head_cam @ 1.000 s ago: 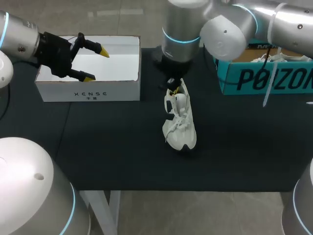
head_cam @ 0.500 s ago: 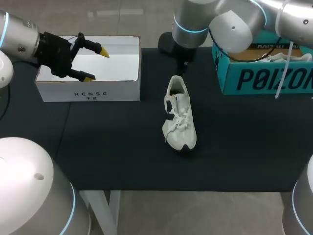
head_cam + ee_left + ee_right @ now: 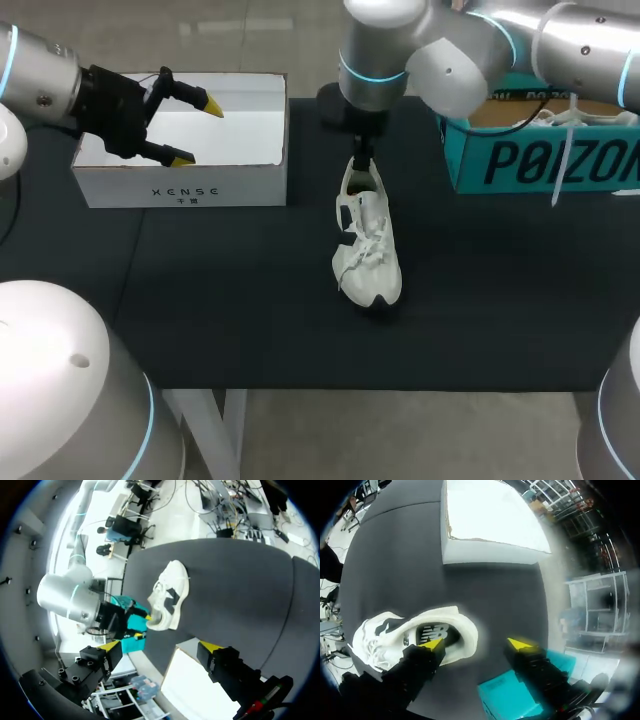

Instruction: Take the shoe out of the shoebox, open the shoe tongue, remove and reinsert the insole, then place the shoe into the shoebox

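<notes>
A white shoe (image 3: 366, 238) lies upright on the black table (image 3: 230, 300), toe toward the front edge, laces loose. My right gripper (image 3: 362, 160) hangs over its heel and is open. In the right wrist view one fingertip (image 3: 431, 643) sits in the shoe's (image 3: 405, 635) heel opening above the dark insole (image 3: 427, 631). The other fingertip (image 3: 519, 643) stands clear behind the heel. My left gripper (image 3: 186, 128) is open and empty above the white shoebox (image 3: 185, 185). From the left wrist, the shoe (image 3: 169, 594) lies well ahead of that gripper (image 3: 159, 645).
A teal box (image 3: 540, 155) holding another white shoe stands at the back right, close to my right arm. The white shoebox (image 3: 485, 520) lies open beyond the heel. Bare black table surrounds the shoe in front and to the sides.
My right gripper opened and let go of the shoe's heel, drew back, then came down over the heel again. The shoe stayed flat. The left arm stayed still.
</notes>
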`<state>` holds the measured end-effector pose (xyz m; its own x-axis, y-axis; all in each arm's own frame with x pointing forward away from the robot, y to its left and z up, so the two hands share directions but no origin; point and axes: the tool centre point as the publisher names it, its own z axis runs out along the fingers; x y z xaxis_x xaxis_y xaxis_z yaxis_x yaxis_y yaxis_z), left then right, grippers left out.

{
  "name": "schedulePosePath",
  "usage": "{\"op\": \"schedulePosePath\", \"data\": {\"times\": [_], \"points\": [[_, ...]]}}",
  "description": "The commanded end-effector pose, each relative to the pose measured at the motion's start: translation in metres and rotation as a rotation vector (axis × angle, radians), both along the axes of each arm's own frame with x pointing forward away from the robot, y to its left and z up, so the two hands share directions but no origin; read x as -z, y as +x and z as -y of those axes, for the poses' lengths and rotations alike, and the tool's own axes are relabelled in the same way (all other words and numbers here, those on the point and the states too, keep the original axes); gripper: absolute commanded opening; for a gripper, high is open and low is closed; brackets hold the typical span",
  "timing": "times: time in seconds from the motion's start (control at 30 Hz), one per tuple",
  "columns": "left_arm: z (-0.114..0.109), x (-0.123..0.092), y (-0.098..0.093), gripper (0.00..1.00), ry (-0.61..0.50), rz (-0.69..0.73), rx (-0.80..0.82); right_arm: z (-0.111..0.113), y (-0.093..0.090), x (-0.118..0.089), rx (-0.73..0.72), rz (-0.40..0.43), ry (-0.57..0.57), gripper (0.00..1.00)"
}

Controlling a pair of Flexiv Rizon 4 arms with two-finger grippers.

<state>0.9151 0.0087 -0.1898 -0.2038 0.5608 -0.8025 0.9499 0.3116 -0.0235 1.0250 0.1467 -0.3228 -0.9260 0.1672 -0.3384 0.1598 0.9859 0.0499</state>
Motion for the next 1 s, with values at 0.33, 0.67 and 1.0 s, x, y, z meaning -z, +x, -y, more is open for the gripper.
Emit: {"op": "schedulePosePath", "data": {"times": [0.33, 0.67, 1.0], "points": [[0.0, 0.0, 0.0, 1.0, 0.004, -0.001, 0.0, -0.007, 0.025, 0.063, -0.102, -0.039, -0.068, 0.47], [0.0, 0.0, 0.0, 1.0, 0.004, -0.001, 0.0, 0.006, 0.023, 0.082, -0.063, -0.109, -0.115, 0.0], [0.0, 0.0, 0.0, 1.0, 0.004, -0.001, 0.0, 0.017, 0.022, 0.013, 0.095, -0.167, -0.069, 0.0]]}}
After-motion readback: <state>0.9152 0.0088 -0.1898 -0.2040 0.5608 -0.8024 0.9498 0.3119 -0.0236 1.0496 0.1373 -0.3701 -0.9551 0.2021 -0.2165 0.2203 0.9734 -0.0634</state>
